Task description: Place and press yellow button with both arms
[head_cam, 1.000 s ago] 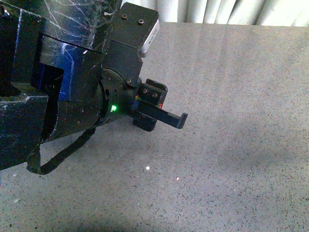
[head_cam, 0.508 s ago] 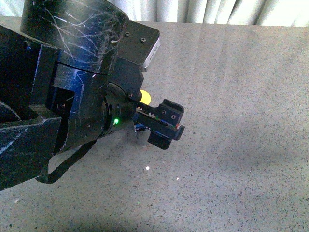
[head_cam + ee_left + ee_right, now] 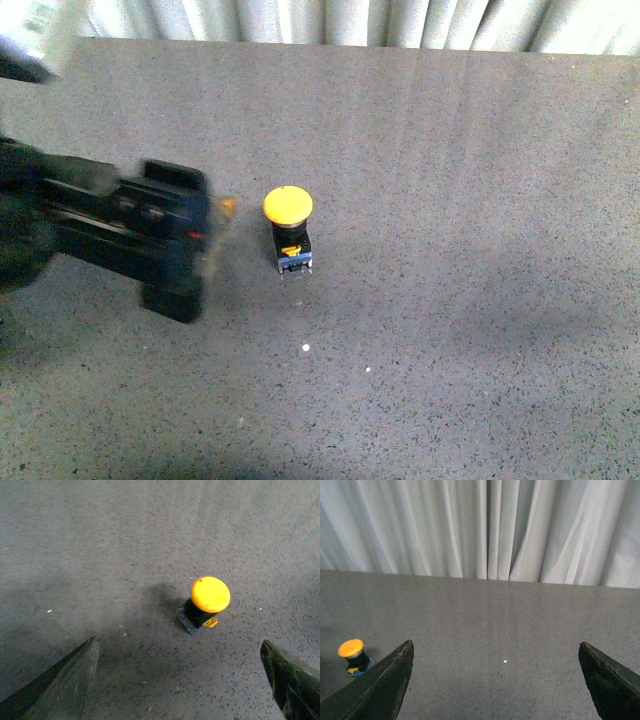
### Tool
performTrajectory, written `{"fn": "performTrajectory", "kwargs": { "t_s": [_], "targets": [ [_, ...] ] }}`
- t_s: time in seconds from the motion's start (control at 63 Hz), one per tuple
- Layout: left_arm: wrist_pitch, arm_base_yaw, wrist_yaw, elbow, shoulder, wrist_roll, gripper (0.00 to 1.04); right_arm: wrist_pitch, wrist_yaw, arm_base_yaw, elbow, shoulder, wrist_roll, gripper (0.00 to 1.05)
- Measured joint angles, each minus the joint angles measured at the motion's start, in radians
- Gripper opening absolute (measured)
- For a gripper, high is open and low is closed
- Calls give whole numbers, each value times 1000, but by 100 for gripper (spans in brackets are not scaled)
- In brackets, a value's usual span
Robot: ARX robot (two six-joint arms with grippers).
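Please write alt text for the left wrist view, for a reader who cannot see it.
A yellow button stands upright on a grey speckled table, round cap on a black body. The left gripper is open, its dark fingers wide apart and short of the button.

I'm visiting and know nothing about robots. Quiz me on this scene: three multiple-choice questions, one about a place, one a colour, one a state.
1. Where is the push-button? A) in a gripper B) upright on the table C) on a shelf
2. Its cap is which colour? A) red B) green C) yellow
3. The left gripper is: A) open B) shut on the button C) shut, empty
Answers: 1 B, it stands there, untouched; 2 C, the cap is yellow; 3 A, its fingers sit wide apart.
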Motion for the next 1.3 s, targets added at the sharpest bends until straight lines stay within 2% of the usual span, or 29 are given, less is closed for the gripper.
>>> {"fn": "performTrajectory", "kwargs": {
  "t_s": [0.111,0.143,0.175,0.206,0.254,0.286,0.556,0.635,0.698,0.762,0.857,0.968,1.032,1.127,1.206,1.302],
  "targets": [
    [-55,101,55,-38,-127,-36,95,0,0,0,0,0,0,96],
    [26,107,-6,-69,-129,-21,92,0,0,0,0,0,0,96],
    [209,126,-146,-128,-131,8,84,0,1,0,0,0,0,96],
    [325,143,-217,-176,-137,34,79,0,-3,0,0,0,0,96],
    [457,181,-269,-248,-183,54,70,0,0,0,0,0,0,96],
    [482,204,-269,-274,-227,61,65,0,0,0,0,0,0,96],
    [325,288,-199,-357,-523,85,14,-7,8,0,3,5,-1,96],
    [270,302,-183,-366,-592,86,1,-239,57,-14,109,162,-42,96],
    [231,332,-128,-371,-642,89,2,-281,58,-64,179,327,-87,96],
    [184,381,-92,-378,-694,92,2,-200,66,-105,240,489,-144,96],
    [123,399,-91,-382,-758,92,2,-67,89,-92,319,681,-189,96],
    [58,400,-85,-382,-836,92,2,64,124,-2,410,911,-210,96],
    [11,401,-85,-382,-885,92,2,109,145,85,484,1083,-205,96],
    [-53,401,-85,-382,-953,92,2,109,140,220,612,1316,-165,96],
    [-93,401,-85,-382,-995,92,2,105,140,293,695,1432,-131,96],
    [-134,401,-85,-382,-1036,92,2,91,149,377,801,1561,-83,81]
  ]
}}
